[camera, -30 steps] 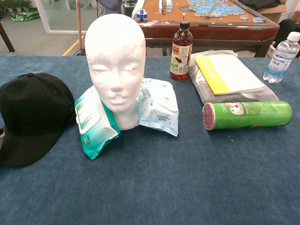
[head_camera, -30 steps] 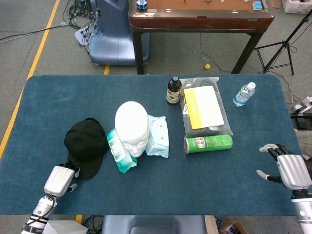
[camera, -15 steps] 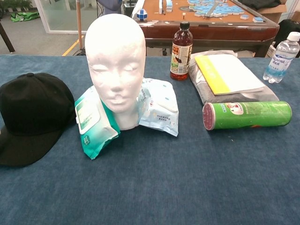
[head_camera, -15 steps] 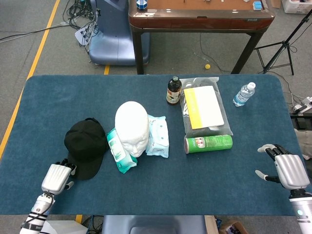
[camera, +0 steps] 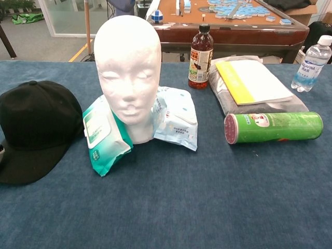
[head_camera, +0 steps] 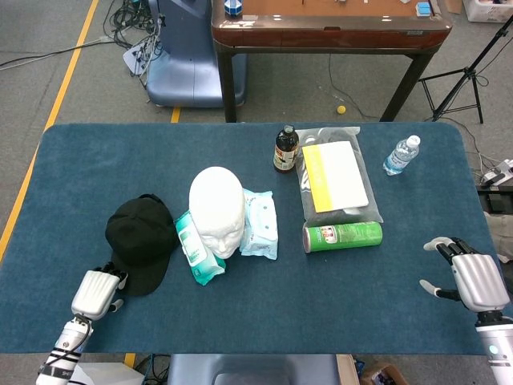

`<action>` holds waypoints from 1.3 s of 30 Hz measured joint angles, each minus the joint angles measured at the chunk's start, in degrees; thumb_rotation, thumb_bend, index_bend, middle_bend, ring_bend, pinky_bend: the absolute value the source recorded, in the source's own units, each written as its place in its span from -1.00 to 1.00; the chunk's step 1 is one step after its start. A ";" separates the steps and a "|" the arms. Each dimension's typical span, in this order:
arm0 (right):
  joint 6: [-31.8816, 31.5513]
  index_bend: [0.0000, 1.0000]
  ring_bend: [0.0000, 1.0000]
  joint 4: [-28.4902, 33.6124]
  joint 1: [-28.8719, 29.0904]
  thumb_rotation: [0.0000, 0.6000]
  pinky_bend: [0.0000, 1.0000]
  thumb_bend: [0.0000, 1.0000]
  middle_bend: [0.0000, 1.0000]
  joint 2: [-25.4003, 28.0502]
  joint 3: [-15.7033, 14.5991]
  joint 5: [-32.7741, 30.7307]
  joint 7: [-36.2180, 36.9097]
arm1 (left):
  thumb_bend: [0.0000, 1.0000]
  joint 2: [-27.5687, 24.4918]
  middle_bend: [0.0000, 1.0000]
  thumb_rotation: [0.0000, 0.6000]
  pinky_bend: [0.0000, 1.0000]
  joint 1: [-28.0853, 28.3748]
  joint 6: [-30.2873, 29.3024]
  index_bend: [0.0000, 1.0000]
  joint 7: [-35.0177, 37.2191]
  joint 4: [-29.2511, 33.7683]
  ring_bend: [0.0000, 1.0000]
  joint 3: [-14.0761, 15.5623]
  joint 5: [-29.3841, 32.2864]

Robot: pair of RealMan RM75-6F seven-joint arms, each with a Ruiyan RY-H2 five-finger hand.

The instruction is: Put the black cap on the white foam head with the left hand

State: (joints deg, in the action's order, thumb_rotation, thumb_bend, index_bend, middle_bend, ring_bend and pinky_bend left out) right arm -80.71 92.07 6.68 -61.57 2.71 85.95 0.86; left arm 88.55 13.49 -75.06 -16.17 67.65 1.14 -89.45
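Note:
The black cap lies flat on the blue table, left of the white foam head, which stands upright facing the near edge. In the chest view the cap fills the left side and the foam head rises at centre left. My left hand rests near the table's front edge, its fingertips at the near left rim of the cap's brim, holding nothing. My right hand sits at the table's front right corner with fingers spread, far from the cap.
Two wet-wipe packs lean at the foam head's base. A green can lies on its side to the right. Behind it are a yellow book on a grey bag, a brown bottle and a water bottle.
My left hand shifted slightly left along the cap's brim and back a little to the right. The cap, the foam head and my right hand stayed where they were.

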 measured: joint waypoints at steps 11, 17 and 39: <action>0.17 -0.31 -0.49 0.00 0.09 1.00 -0.06 -0.90 -0.37 -0.01 0.00 -0.06 -0.01 | -1.00 2.14 0.22 1.00 0.08 0.80 -0.94 0.16 1.48 -2.80 -0.37 -1.37 0.63; 0.34 -0.31 -0.49 0.05 0.17 1.00 -0.06 -0.91 -0.37 -0.08 -0.08 0.00 -0.20 | -1.00 2.97 0.22 1.00 0.08 1.05 -2.21 0.18 2.79 -3.77 -0.36 -1.88 0.48; 0.60 -0.31 -0.49 -0.10 0.29 1.00 -0.06 -0.90 -0.37 0.00 0.09 -0.46 0.19 | -1.00 7.88 -0.28 1.00 -0.01 0.08 -14.22 -0.10 25.48 -11.00 -0.58 -2.96 -3.33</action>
State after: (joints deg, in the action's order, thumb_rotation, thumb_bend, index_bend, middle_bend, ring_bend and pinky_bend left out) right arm -80.11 91.96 6.97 -61.57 2.80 85.49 1.05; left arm 96.43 13.56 -89.28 9.30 56.66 -1.82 -92.78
